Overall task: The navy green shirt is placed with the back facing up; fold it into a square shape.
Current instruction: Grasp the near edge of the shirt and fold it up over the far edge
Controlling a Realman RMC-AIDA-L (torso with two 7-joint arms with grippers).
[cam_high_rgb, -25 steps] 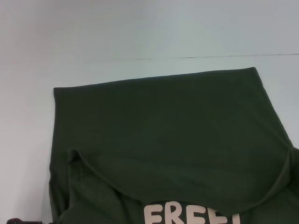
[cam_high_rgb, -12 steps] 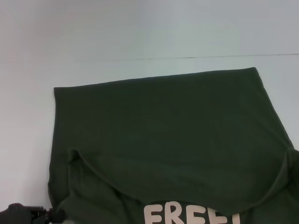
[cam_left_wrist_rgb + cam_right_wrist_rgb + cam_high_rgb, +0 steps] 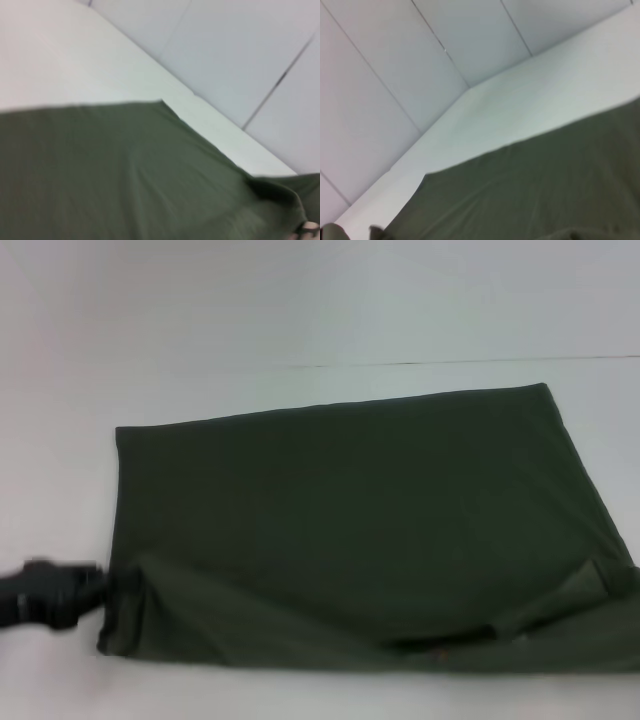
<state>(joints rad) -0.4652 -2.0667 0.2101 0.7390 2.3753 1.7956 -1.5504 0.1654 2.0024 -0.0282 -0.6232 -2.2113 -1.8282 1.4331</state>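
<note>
Far left in the head view, the left hand [image 3: 60, 592] is a dark blur right at the shirt's near left corner, its fingers closed and pinching the fabric. Moving right, the shirt [image 3: 350, 520] lies spread across the pale counter [image 3: 300, 310], plain dark green side up, with a loose fold running along its near edge. Further right that edge bunches into a small raised flap, and the cloth's right end is cut off by the frame. The left wrist view shows the shirt's [image 3: 110, 170] flat surface and one corner on the counter; the right wrist view shows green cloth and a wall behind, the right hand's fingertips just showing at the bottom left corner.
</note>
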